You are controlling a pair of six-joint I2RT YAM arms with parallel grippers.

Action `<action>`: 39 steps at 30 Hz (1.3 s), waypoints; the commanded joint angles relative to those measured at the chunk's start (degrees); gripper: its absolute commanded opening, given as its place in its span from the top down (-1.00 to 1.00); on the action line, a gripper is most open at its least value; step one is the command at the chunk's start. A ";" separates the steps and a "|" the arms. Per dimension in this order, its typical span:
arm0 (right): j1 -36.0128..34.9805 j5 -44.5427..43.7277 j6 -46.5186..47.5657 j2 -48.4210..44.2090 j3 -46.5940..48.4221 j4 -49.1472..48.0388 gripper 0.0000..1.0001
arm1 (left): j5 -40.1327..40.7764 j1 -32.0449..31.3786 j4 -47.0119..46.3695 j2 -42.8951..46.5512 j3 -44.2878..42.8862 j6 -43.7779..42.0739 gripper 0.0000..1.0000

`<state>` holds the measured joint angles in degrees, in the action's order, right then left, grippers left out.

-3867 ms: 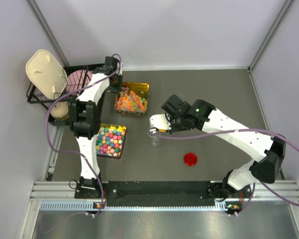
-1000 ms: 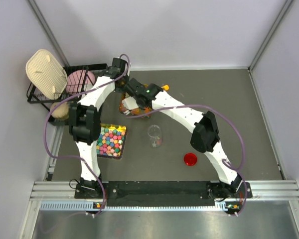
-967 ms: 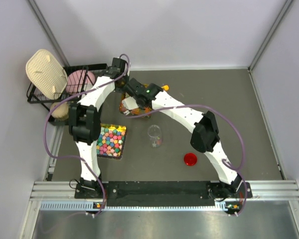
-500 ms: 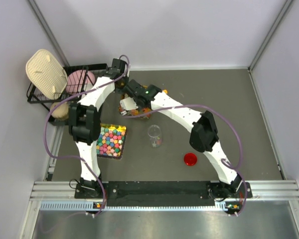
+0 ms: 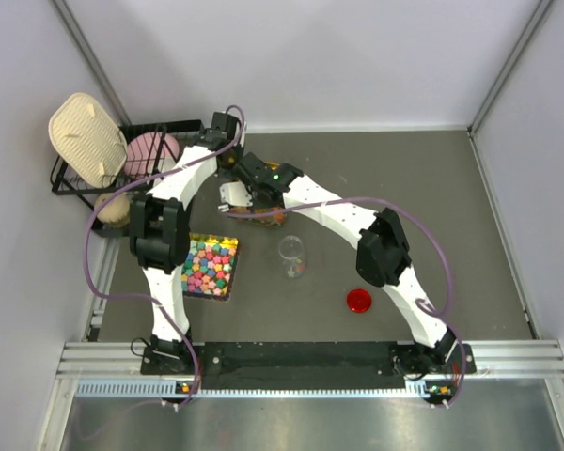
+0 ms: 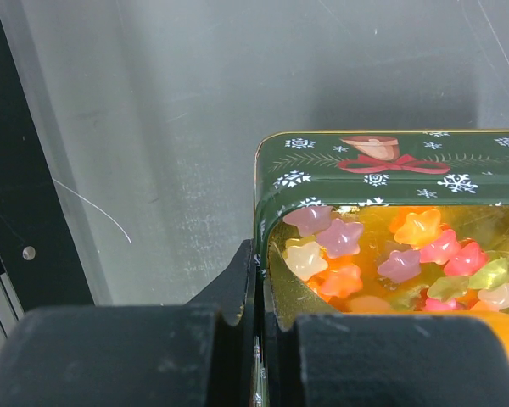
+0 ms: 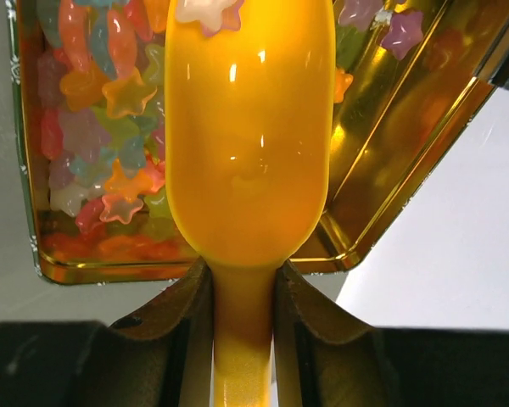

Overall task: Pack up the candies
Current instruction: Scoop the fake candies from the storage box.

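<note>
Glistening translucent star-shaped candies (image 6: 390, 254) fill the tin (image 6: 382, 170) the left pincer (image 6: 259, 284) clamps; right pincer (image 7: 244, 297) clamps the scoop (image 7: 246, 127).

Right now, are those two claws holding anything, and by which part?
Yes. The right gripper holds a yellow scoop by its handle. The left gripper pinches the tin by its side wall.
</note>
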<state>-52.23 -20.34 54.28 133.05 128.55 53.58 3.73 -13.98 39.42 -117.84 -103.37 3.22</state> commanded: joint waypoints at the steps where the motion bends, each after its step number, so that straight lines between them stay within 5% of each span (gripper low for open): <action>1: -0.07 2.93 -3.74 1.07 -1.37 -2.25 1.00 | -3.38 -0.44 -3.74 6.04 -0.87 2.14 1.00; 19: 0.37 10.66 -13.67 -0.07 -2.78 -4.36 1.00 | -4.52 -0.35 -3.82 5.87 -0.34 2.14 1.00; 39: 5.12 24.11 -24.22 -10.44 -17.46 -15.26 1.00 | -1.71 -0.17 -3.56 5.96 0.19 2.31 1.00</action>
<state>-47.70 -0.01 32.77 126.23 111.72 40.58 3.53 -14.15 39.42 -117.82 -101.56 3.25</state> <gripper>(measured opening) 0.265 0.026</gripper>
